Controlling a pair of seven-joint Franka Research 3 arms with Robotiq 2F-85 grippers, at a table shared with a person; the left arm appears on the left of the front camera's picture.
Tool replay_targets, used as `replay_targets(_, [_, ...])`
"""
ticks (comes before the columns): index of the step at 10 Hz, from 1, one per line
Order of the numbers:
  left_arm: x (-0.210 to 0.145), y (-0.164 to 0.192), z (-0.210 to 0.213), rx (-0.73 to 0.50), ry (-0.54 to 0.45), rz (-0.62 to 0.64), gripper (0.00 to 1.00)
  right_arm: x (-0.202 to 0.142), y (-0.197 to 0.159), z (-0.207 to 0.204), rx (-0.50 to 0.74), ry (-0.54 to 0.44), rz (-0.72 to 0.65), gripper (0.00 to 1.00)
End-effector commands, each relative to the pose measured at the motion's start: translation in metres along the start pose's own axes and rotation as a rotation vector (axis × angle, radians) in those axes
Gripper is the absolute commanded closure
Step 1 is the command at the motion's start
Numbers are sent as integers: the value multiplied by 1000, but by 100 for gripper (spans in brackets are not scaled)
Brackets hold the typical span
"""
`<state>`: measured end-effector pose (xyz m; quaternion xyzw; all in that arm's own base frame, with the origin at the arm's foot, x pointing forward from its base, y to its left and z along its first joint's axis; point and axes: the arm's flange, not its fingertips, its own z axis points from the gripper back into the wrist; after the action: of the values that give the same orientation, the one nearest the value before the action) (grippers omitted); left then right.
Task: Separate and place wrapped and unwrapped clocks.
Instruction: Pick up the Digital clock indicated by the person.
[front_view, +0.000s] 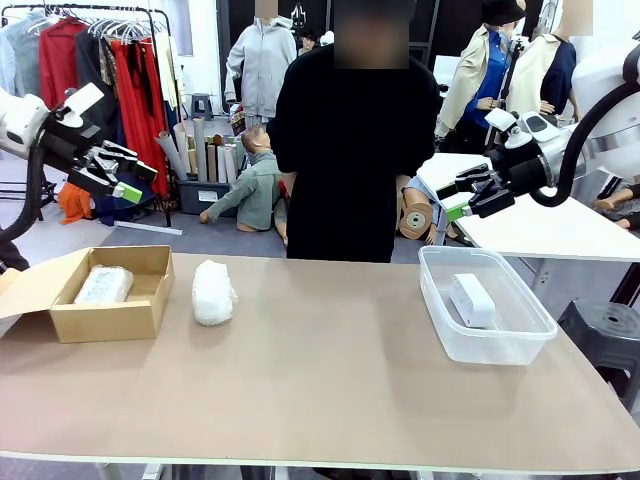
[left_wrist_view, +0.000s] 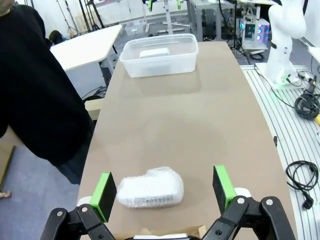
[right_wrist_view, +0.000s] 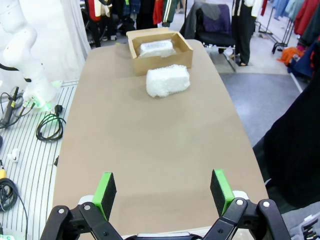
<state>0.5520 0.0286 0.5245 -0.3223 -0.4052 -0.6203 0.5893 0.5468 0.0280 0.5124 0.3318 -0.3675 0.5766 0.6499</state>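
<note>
Holding left claw (front_view: 128, 172) released above cardboard box (front_view: 110, 322); bubble-wrap bundle (front_view: 213, 292) lying just right of box, below claw. Holding right claw (front_view: 462, 195) released far right of box, above white clock (front_view: 472, 300).

Left arm (front_view: 20, 120) — white rounded shell, with a black cable (front_view: 35, 200) trailing back from the wrist.
Left gripper (front_view: 130, 177) — black linkage fingers, green pads (left_wrist_view: 106, 196) at the tips, pale screws (left_wrist_view: 238, 201) at the knuckles.
Right arm (front_view: 610, 80) and right gripper (front_view: 458, 196): same make. A white box (front_view: 500, 118) sits behind the wrist, possibly a camera.
Person (front_view: 350, 150): black short-sleeved top.
</note>
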Motion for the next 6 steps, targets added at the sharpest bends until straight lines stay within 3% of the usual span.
replay_targets(1, [2,-1,3,0,0,-4,0,1,0,1,-1,1,3,0])
replay_targets(6, [2,-1,3,0,0,-4,0,1,0,1,-1,1,3,0])
